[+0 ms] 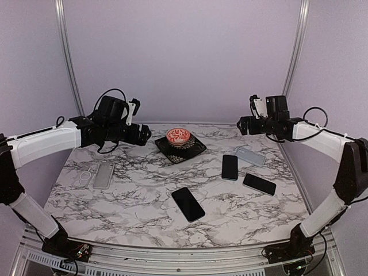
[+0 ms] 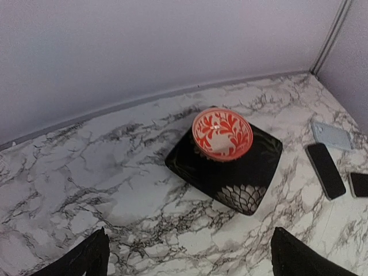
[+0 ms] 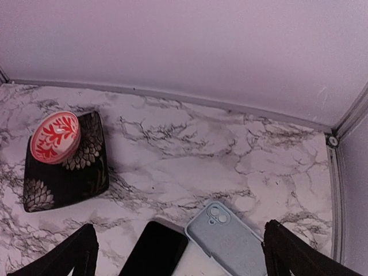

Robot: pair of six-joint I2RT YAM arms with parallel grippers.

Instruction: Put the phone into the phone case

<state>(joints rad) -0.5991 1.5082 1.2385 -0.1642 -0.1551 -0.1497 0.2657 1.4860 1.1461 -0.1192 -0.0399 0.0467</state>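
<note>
Three black phones lie screen-up on the marble table: one at front centre, one right of centre and one further right. A light blue phone case lies camera-side up behind them. A clear case lies at the left. My left gripper hovers open and empty at the back left. My right gripper hovers open and empty at the back right, above the blue case and a phone. The left wrist view also shows the blue case and a phone.
A red-and-white patterned bowl sits on a black square plate at the back centre, between the grippers. A small white ring lies beside the clear case. Purple walls enclose the table on three sides.
</note>
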